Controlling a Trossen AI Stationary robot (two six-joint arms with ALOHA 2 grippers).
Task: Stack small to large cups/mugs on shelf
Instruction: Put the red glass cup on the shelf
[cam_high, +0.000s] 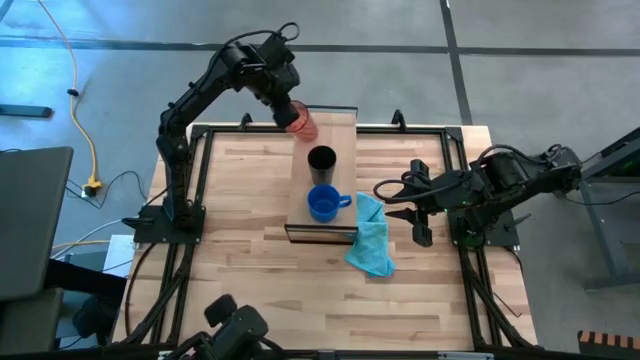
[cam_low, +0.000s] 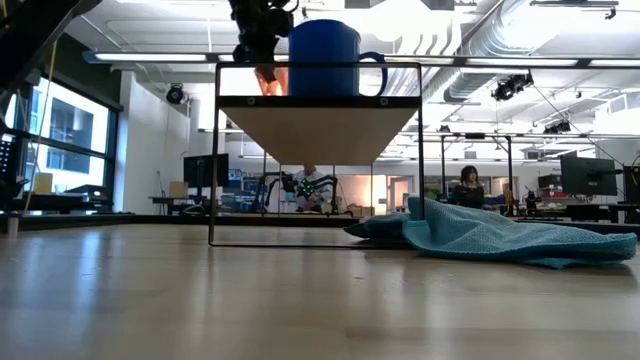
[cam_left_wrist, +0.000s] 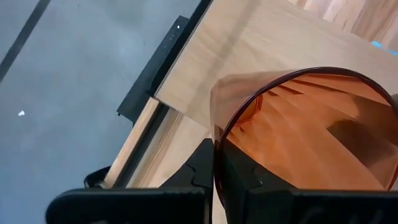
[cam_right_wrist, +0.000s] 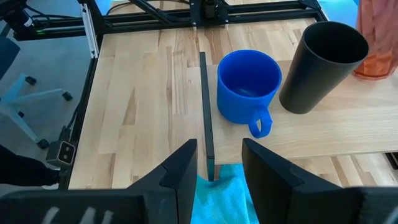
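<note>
Red cup going onto the shelf, last in the row

The left gripper (cam_high: 288, 108) is clenched on the rim of the red cup (cam_high: 301, 123) and holds it tipped at the far end of the shelf (cam_high: 338, 150); I think it is there because the biggest cup goes at that end. The black cup (cam_high: 321, 160) stands on the shelf in the middle, just beside the red cup. The blue mug (cam_high: 322, 203) stands at the near end of the shelf, next to the black cup, so the cups run small to big. The right gripper (cam_high: 398, 200) waits with its fingers apart, well to the side of the shelf, above the table and by the blue cloth (cam_high: 371, 238). I cannot see any words or labels on anything.
</note>
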